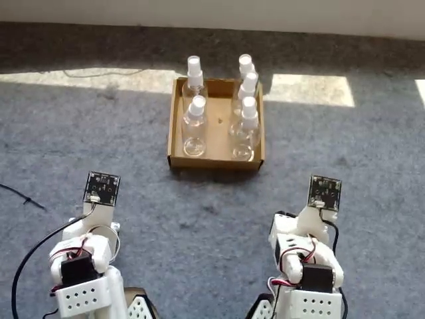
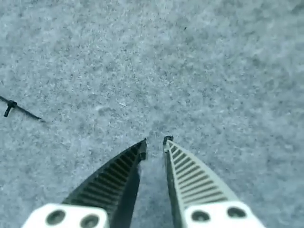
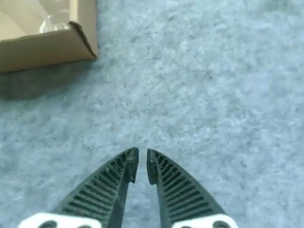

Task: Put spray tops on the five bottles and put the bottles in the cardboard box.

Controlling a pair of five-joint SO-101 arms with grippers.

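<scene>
- Bottles [image 1: 196, 126], five clear ones, stood upright inside the cardboard box [image 1: 212, 161], two along one side and three along the other, with their long axes pointing straight up.
- Spray tops [image 1: 194, 64], white, sat on all five, so by my judgement both parts of the task looked done and no further grasp seemed called for.
- Cardboard box lay on the grey carpet [image 1: 212, 226], ahead of both arms and roughly midway between them, well apart from either; the right arm was plainly the nearer.
- Right gripper [image 3: 141, 159] pointed down at the carpet, its dark ribbed fingers drawn together with only a sliver between the tips and nothing held. A corner of the box [image 3: 47, 45] showed beyond the tips and off to one side, with the clear glint of a bottle inside.
- Left gripper [image 2: 154, 142], one finger dark and one pale, hung over bare carpet with its tips close together and nothing held.
- Cable tie [image 2: 14, 108], thin and black, lay on the carpet well apart from the left gripper.
- Writing: no label, brand or print could be read on the bottles or the box.
</scene>
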